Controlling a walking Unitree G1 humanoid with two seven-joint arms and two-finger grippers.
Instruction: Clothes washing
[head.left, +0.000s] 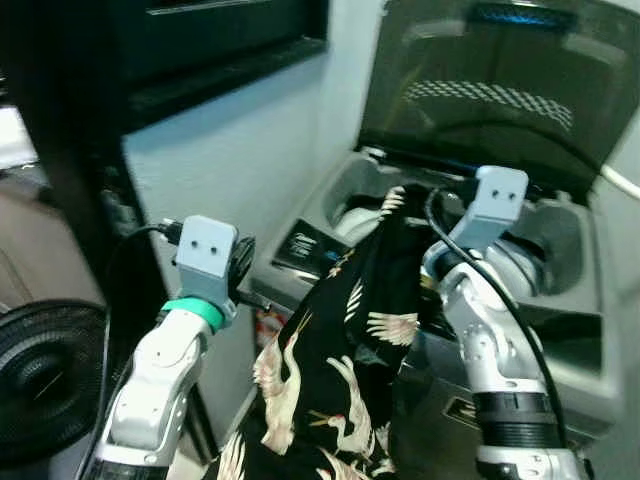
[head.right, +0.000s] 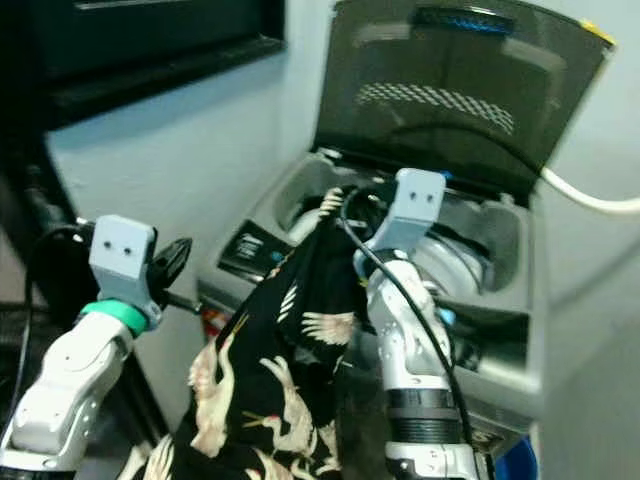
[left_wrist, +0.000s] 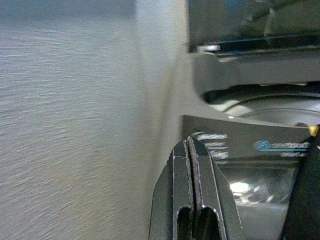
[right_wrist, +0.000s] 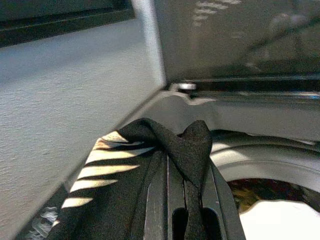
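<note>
Nearest: black garment (head.left: 340, 380) with pale crane print hangs from low centre up to the washer opening, draped over the front edge of the washing machine (head.left: 570, 330). Its top end is bunched at the right gripper (right_wrist: 186, 150).

Left arm near left, green band at the wrist. Left gripper (left_wrist: 191, 150) has its two black fingers pressed flat together, nothing between them, held beside the washer's near-left corner, just off the white wall (left_wrist: 75, 125). Apart from the garment.

Right arm centre-right, rising from below, black cable running along it. Right gripper is up over the near-left part of the tub rim, fingers clamped on a fold of the black cloth; fabric wraps over both fingers in the right wrist view.

Control panel (head.left: 310, 250) on the washer's left side, dark and glossy, printed labels too small to read.

Drum (right_wrist: 280, 165) beyond the gripper, something dark and reddish already inside, can't tell what.

Far: lid (head.left: 490, 80) stands open, tilted back, dark translucent. White hose (head.right: 590, 200) runs off to the right behind it
</note>
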